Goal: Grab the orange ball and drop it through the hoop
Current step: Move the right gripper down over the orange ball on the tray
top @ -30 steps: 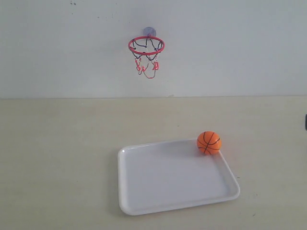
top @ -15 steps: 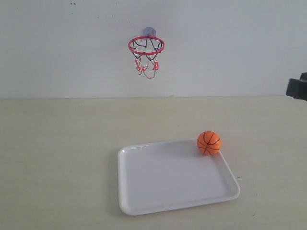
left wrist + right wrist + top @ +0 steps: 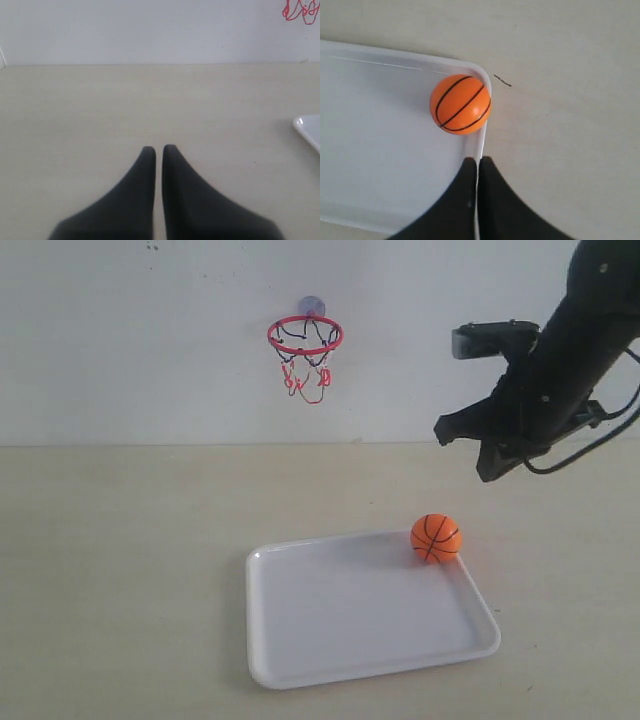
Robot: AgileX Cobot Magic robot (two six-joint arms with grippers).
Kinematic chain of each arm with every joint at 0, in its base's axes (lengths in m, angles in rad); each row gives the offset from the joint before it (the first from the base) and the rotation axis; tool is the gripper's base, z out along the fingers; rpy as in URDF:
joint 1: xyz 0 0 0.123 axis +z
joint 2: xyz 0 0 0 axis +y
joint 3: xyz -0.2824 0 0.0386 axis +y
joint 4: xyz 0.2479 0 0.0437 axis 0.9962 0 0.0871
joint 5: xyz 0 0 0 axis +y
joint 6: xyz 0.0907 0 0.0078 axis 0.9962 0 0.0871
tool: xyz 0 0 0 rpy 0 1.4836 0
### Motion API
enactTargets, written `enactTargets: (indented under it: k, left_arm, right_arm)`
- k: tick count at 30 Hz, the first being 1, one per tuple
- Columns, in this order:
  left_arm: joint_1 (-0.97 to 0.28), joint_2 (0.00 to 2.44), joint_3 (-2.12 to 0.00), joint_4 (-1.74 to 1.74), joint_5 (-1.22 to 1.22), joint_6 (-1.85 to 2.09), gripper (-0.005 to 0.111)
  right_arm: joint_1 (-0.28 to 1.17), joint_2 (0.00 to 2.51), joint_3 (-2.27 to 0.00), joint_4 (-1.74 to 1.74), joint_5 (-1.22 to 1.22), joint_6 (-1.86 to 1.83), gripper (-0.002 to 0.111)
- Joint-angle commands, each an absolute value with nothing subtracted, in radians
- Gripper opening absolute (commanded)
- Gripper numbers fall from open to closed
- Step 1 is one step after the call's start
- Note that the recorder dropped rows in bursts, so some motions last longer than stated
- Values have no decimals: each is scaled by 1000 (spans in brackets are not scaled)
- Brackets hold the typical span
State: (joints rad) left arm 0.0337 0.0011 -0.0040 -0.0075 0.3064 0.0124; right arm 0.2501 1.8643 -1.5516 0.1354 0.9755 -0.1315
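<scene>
Beige tabletop point(image 3: 120, 540), plain white wall point(image 3: 120, 340). The orange ball point(image 3: 436, 537) sits in the far right corner of the white tray point(image 3: 350, 610), where the rim stops it rolling. The right gripper point(image 3: 477, 161) hangs above it, jaws together, probably lining up a grab. The left gripper point(image 3: 159, 149), jaws together too, idles away from the tray. The hoop point(image 3: 305, 336) is stuck high on the wall.

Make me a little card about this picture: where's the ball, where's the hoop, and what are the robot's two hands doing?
Ball: orange ball sits in a corner of the white tray, against its rim.
Hoop: hoop is on the wall, above the table.
Right hand: right gripper shut, in the air near the ball, not touching it.
Left hand: left gripper shut, holding nothing.
</scene>
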Motion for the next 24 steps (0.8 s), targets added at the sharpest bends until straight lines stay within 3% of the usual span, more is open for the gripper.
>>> enactTargets:
  k: [1,6,9,24]
  left_arm:
    - [38,0,0,-19,300,8,4]
    - [38,0,0,-19,300,8,4]
    - [38,0,0,-19,300,8,4]
    - [38,0,0,-19,300,8,4]
  right_arm:
    - [288,1963,-1731,100,1081,-112,17]
    - [358,2009,-1803,12,1076,-112,54]
    - [401,2036,-1820,-117,1088,-78,69]
    - [428,2152,-1816,-105,1104,34,70]
